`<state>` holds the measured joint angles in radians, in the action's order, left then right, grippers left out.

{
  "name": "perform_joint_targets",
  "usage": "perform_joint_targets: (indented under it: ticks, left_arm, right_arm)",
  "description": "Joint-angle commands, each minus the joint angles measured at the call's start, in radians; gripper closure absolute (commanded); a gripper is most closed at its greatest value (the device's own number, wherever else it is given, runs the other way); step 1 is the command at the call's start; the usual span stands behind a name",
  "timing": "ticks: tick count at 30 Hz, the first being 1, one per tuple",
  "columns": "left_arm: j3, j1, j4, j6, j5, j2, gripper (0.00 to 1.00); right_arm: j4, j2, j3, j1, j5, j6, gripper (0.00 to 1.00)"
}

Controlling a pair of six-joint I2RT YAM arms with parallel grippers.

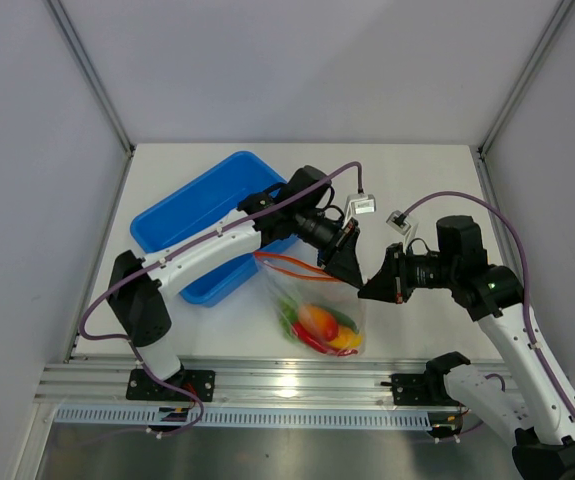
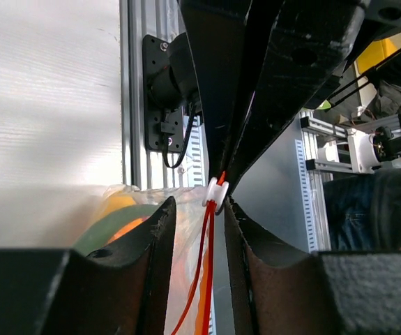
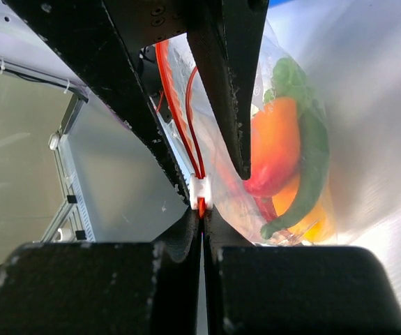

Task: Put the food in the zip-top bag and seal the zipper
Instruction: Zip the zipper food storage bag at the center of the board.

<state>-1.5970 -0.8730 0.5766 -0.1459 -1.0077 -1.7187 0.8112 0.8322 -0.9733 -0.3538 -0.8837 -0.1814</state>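
Note:
The clear zip-top bag (image 1: 285, 292) hangs lifted between both grippers, holding the food (image 1: 318, 322): a red-orange fruit (image 3: 273, 146), a green pepper (image 3: 313, 164) and a yellow piece (image 3: 305, 209). The red-orange zipper (image 1: 292, 263) runs along its mouth, with a white slider (image 3: 200, 188) at the right end. My right gripper (image 3: 201, 213) is shut on the zipper end just past the slider; in the top view it (image 1: 366, 290) meets the bag's right corner. My left gripper (image 2: 199, 204) is open and straddles the zipper (image 2: 208, 244) beside the slider (image 2: 216, 192); in the top view it (image 1: 344, 270) is above the bag.
A blue tray (image 1: 182, 215) lies at the back left, under the left arm. The aluminium rail (image 1: 267, 380) with the arm bases runs along the near table edge, just below the hanging bag.

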Motion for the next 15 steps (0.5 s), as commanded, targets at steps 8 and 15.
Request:
perform_joint_targets:
  ticks: [8,15]
  left_arm:
    - [-0.015,0.005,-0.072,-0.027,-0.034,0.041,0.65]
    - [-0.018,0.006,-0.093,-0.044,-0.042,0.034,0.72]
  right_arm:
    - [-0.021,-0.011,-0.031,0.001,-0.037,0.010,1.00]
    - [-0.027,-0.010,-0.022,-0.001,-0.040,0.010,1.00]
